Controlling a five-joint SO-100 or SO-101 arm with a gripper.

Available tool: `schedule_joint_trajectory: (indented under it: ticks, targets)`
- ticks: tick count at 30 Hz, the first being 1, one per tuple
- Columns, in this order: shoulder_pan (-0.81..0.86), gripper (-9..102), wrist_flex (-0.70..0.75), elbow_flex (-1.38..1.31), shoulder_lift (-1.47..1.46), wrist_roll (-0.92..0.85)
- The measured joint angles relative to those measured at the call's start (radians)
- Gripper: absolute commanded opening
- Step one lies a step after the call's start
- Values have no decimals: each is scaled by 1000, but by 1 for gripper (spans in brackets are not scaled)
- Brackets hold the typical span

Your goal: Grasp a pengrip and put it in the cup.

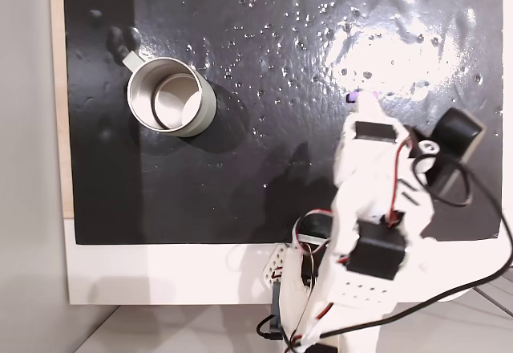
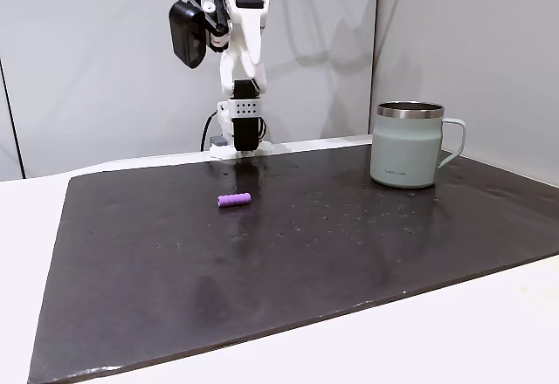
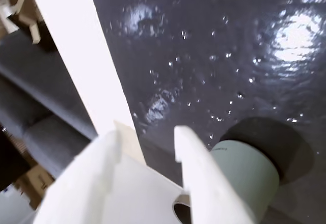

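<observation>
Wrist view: my pincer (image 3: 147, 132) shows two white fingers spread, nothing between them, raised off the mat (image 3: 214, 40). Past its tip sits the cup (image 3: 247, 180), upright. Pengrip (image 2: 234, 199) lies on the mat below and ahead of my pincer in a fixed view, long axis crosswise there. Cup stands well apart from it. Next move, I judge: descend onto the pengrip.

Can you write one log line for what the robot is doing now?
gripper: open, empty, raised | pengrip: on mat, untouched | cup: upright, apart from pengrip
</observation>
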Motion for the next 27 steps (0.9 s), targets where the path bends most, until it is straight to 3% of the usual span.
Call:
schedule_joint_trajectory:
  ticks: [13,27]
  targets:
    - [58,26,198,-318,-462,-153]
    - [115,25,213,-365,-841,-229]
